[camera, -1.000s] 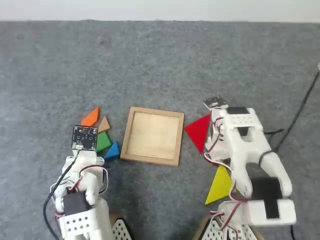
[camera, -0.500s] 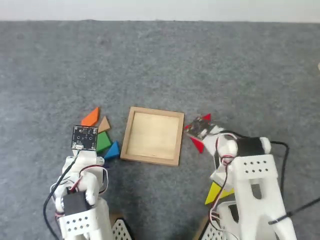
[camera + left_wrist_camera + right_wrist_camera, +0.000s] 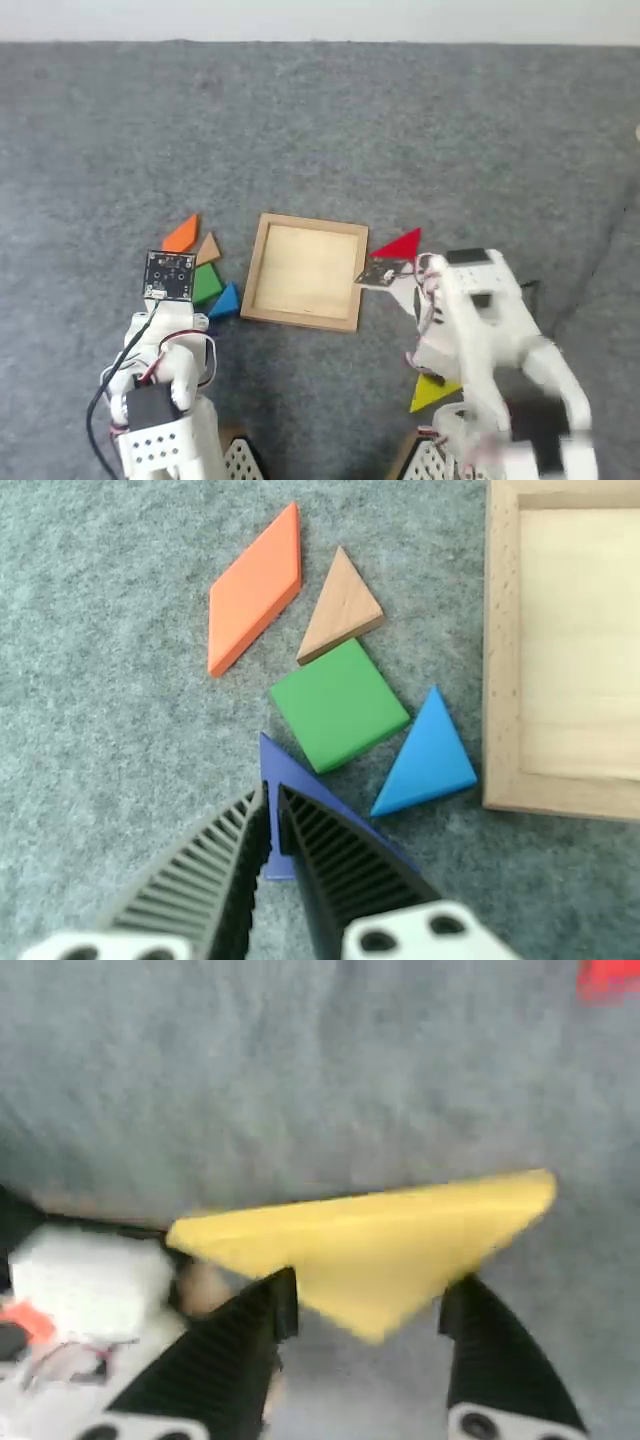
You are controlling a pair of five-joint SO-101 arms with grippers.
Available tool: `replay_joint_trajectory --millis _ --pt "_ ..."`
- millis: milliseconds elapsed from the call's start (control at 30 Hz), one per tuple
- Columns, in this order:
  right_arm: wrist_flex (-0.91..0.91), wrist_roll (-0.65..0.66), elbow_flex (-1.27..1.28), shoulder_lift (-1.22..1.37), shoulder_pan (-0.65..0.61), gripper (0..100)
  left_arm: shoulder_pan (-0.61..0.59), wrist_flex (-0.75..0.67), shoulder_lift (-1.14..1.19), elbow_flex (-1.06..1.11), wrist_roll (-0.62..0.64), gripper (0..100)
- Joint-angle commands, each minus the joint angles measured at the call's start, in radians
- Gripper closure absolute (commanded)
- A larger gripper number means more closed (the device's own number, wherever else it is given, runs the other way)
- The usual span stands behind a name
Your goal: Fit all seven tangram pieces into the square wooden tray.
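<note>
Yellow triangle [image 3: 370,1245] lies on the grey mat [image 3: 300,120], well apart from the tray [image 3: 300,320], beneath my right gripper [image 3: 372,1288], jaws spread; closing off-centre could skid it away. Left gripper [image 3: 272,802] sits pinched together.

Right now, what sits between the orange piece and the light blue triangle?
Mainly the green square, with the tan triangle's lower corner edging in beside it. The left wrist view shows this.
</note>
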Motion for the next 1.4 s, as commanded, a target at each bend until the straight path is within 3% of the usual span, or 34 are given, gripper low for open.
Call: replay_joint_trajectory --millis 0,300,567,1000,1167,1367 --pt "-0.054 -0.017 -0.084 0.134 0.007 76.4 0.006 0.006 -0.02 -0.008 0.006 98" --pt "-0.182 -0.169 -0.411 0.384 0.105 76.4 0.006 0.006 -0.02 -0.008 0.006 98" --pt "-0.277 -0.23 -0.56 0.41 0.186 76.4 0.006 0.006 -0.02 -0.008 0.006 98" --pt "-0.159 -0.342 -0.689 0.278 0.188 76.4 0.006 0.006 -0.02 -0.008 0.006 98" --pt "0.022 -0.23 -0.577 0.073 0.125 76.4 0.006 0.006 -0.02 -0.008 0.006 98" --pt "0.027 -0.066 -0.256 -0.147 0.015 76.4 0.006 0.006 -0.02 -0.008 0.006 98"
